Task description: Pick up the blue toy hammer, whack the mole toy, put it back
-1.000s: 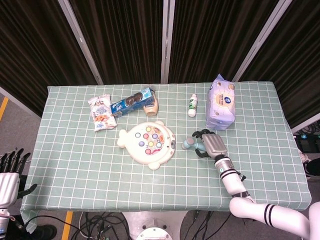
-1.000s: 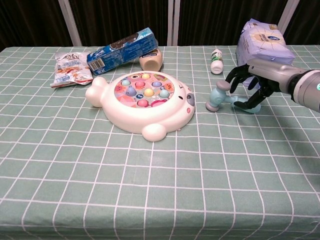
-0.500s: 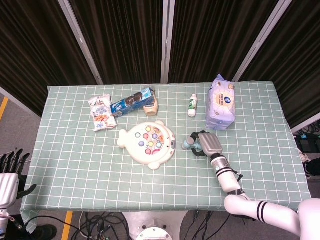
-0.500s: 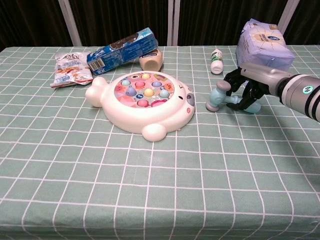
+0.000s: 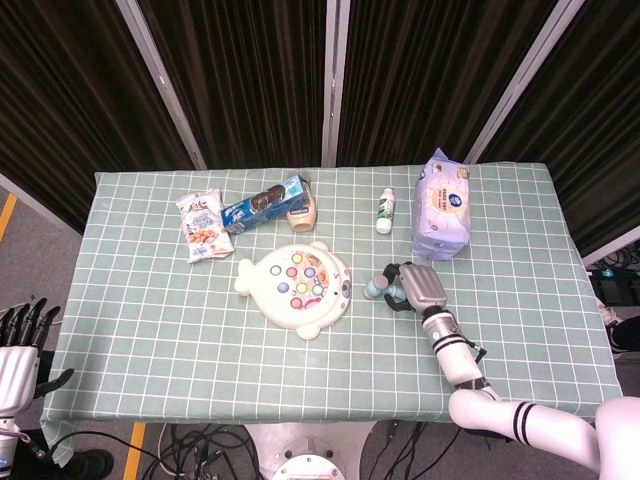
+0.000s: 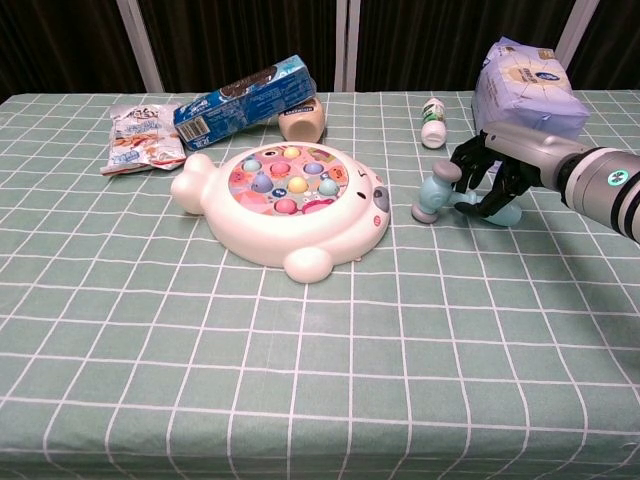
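Clearly the task stood at its very beginning; the blue toy hammer (image 6: 437,194) lay on the checked surface (image 6: 300,380), just to the right of the mole toy (image 6: 285,200), its head toward the toy and its handle running off under the right hand (image 6: 490,180); nothing of the whacking or the putting back had been done, so far as the pictures showed. The right hand was down over the handle with its dark fingers (image 6: 468,160) curled around it, apparently touching it; in the chest view the hammer seemed to rest on the surface and not be lifted; whether the grip was already firm could not be told with certainty, but I judged it a closing grasp on the handle. In the head view the same hand (image 5: 415,288) sat beside the hammer's head (image 5: 374,288), between the mole toy (image 5: 295,285) and the wipes pack (image 5: 444,205). The left hand (image 5: 18,345) hung off the near left corner of the surface, fingers apart, holding nothing. What remained, by my reckoning, was the lift, the strike on the toy's coloured pegs, and the return.
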You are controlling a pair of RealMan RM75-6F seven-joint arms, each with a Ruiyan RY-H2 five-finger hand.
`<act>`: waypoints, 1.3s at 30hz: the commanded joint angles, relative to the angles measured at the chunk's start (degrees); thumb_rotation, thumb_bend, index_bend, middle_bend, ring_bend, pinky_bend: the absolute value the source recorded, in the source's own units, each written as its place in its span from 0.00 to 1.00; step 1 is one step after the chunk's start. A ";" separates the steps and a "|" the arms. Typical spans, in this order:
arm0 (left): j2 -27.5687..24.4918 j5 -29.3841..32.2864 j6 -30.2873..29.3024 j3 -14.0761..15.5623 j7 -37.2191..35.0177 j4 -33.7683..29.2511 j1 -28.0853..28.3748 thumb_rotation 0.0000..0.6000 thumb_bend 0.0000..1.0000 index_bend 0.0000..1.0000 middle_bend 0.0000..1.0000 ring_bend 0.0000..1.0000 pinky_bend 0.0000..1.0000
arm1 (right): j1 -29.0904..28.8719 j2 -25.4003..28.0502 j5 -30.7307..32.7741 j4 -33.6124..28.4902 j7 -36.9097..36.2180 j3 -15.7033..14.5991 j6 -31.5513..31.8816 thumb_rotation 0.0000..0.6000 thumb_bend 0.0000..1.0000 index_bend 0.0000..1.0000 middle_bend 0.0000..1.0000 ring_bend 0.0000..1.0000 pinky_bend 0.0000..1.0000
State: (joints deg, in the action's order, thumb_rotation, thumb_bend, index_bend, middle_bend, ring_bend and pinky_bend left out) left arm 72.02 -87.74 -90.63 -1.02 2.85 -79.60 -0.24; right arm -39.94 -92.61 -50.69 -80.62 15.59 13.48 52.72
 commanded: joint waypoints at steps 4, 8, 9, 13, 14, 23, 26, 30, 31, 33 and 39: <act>0.18 0.08 -0.02 0.00 -0.31 0.32 -0.07 1.00 0.06 0.11 0.04 0.00 0.00 | -0.16 -0.38 0.07 0.51 -0.16 -0.05 -0.07 1.00 0.27 0.47 0.44 0.34 0.46; 0.27 0.14 0.00 0.03 -0.60 0.59 -0.14 1.00 0.06 0.11 0.04 0.00 0.00 | -0.30 -0.64 0.07 0.76 -0.27 0.01 -0.04 1.00 0.27 0.49 0.46 0.36 0.48; 0.29 0.17 0.00 0.03 -0.65 0.64 -0.16 1.00 0.06 0.11 0.04 0.00 0.00 | -0.31 -0.67 0.00 0.75 -0.30 -0.02 0.00 1.00 0.28 0.51 0.47 0.37 0.49; 0.33 0.23 0.07 0.02 -0.74 0.80 -0.16 1.00 0.06 0.10 0.04 0.00 0.00 | -0.54 -0.43 -0.36 0.81 0.05 -0.12 -0.03 1.00 0.39 0.55 0.50 0.40 0.55; 0.30 0.19 0.08 0.02 -0.72 0.78 -0.14 1.00 0.06 0.10 0.04 0.00 0.00 | -0.64 -0.27 -0.46 0.78 -0.05 -0.07 -0.24 1.00 0.43 0.56 0.51 0.41 0.56; -0.10 0.51 -0.19 -0.04 -0.29 0.08 -0.46 1.00 0.06 0.10 0.04 0.00 0.00 | -3.30 9.50 -4.55 -5.89 -2.82 -0.40 -10.29 1.00 0.62 0.59 0.52 0.43 0.60; -0.19 0.59 -0.31 0.05 -0.09 -0.16 -0.67 1.00 0.06 0.10 0.04 0.00 0.00 | -4.63 14.90 -6.18 -10.08 -2.43 -0.27 -12.84 1.00 0.62 0.60 0.51 0.43 0.60; -0.31 0.40 -0.52 0.12 0.21 -0.49 -0.78 1.00 0.06 0.10 0.04 0.00 0.00 | -6.49 20.06 -5.47 -14.91 -2.44 0.90 -14.47 1.00 0.64 0.60 0.52 0.44 0.60; -0.35 0.38 -0.58 0.08 0.27 -0.57 -0.78 1.00 0.06 0.10 0.04 0.00 0.00 | -7.05 20.54 -5.02 -15.46 -2.31 1.18 -14.60 1.00 0.64 0.60 0.52 0.44 0.60; -0.45 0.33 -0.72 0.02 0.50 -0.80 -0.80 1.00 0.06 0.10 0.04 0.00 0.00 | -8.78 20.78 -3.70 -16.13 -1.57 1.53 -15.10 1.00 0.64 0.60 0.52 0.44 0.60; -0.73 0.29 -1.19 0.06 0.84 -1.30 -1.14 1.00 0.06 0.10 0.04 0.00 0.00 | -15.25 16.25 2.60 -13.42 0.75 2.05 -15.77 1.00 0.64 0.60 0.52 0.44 0.60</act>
State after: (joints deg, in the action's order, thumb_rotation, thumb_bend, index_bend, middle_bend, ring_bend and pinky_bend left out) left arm 71.29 -87.44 -91.82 -0.96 3.69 -80.90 -1.38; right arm -53.36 -74.69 -49.90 -95.26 15.31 15.33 37.29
